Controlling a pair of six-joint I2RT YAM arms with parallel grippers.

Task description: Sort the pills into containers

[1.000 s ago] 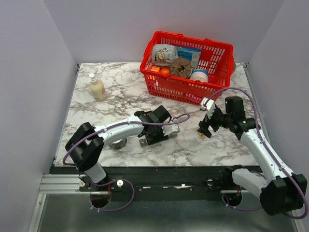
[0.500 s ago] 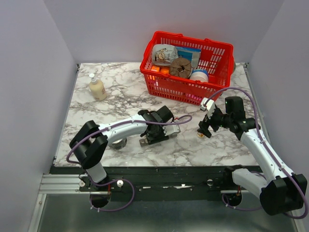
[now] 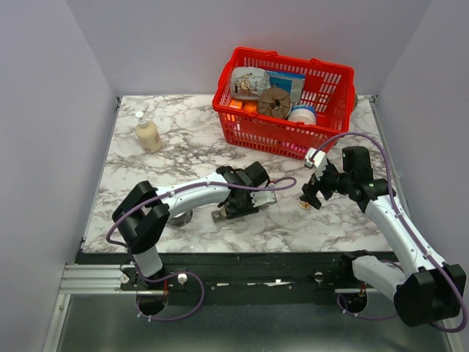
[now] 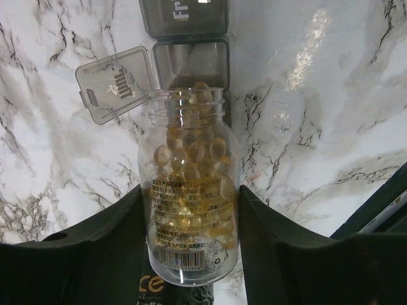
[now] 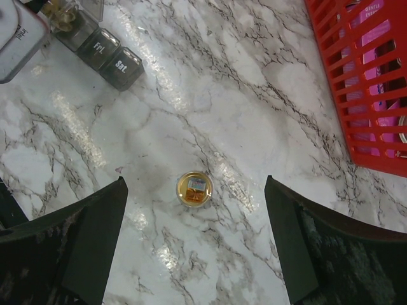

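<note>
Presently, the left gripper pinches the clear bottle, uncapped and tipped with its mouth at the one open compartment of the pill organiser. The pills fill most of the bottle. By this evidence pouring has barely begun: the Fri and Sat lids are shut, and the right gripper, spread wide, hovers over the cap on the table.

Top view: high, from near edge, looking down over whole surface. Wrist views: close, facing down at marble. Both wrists share pill organiser end.
</note>
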